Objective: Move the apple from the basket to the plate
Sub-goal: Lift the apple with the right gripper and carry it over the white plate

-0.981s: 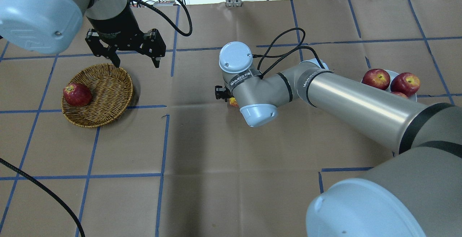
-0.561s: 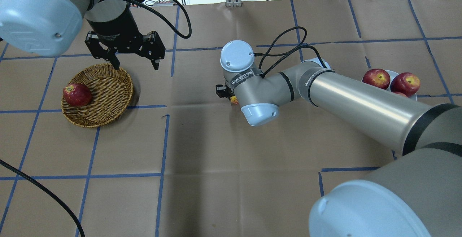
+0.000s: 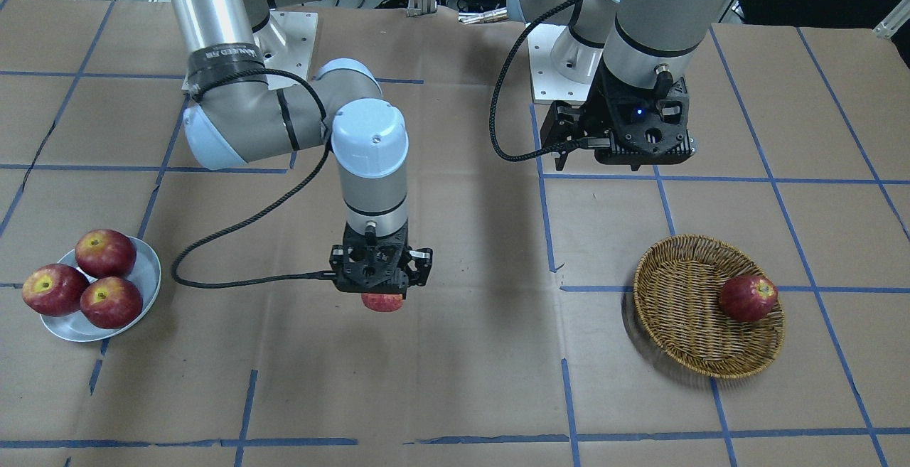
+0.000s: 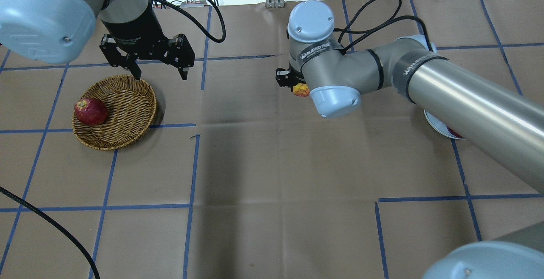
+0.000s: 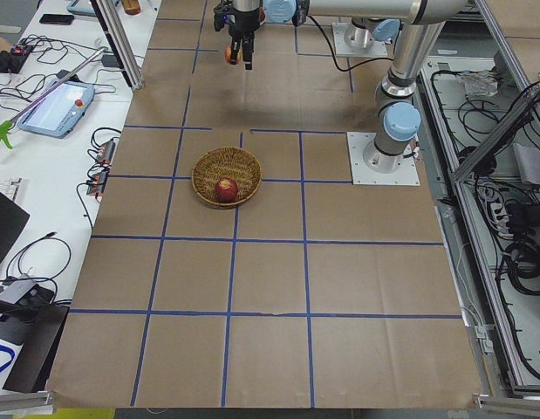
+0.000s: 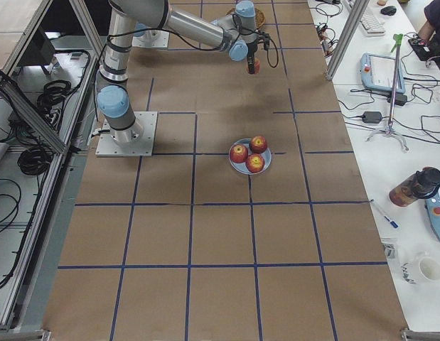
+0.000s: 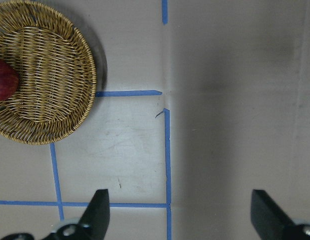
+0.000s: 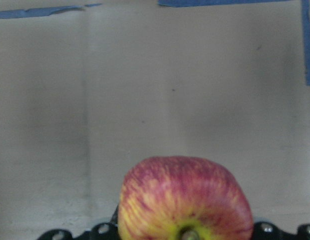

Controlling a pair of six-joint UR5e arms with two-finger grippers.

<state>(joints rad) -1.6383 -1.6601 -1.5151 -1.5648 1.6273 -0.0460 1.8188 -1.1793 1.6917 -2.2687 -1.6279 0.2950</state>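
My right gripper (image 3: 381,286) is shut on the apple (image 3: 382,303), pale pinkish-red with yellow streaks, and holds it above the table's middle. The right wrist view shows the apple (image 8: 185,200) stem-up between the jaws. The wicker basket (image 4: 127,113) sits at the left of the overhead view and holds one dark red apple (image 4: 90,111). My left gripper (image 4: 160,75) is open and empty, hovering just beyond the basket's far rim. The pale plate (image 3: 147,278) holds three red apples. In the overhead view my right arm hides most of the plate (image 4: 433,124).
Brown paper with blue tape lines covers the table. The plate's three apples (image 3: 105,252) fill most of it. The left wrist view shows the basket (image 7: 54,85) at upper left. Cables trail from both wrists.
My right arm has carried the apple farther from the robot and to the right in the overhead view, and it now covers the plate. The left gripper has barely moved.
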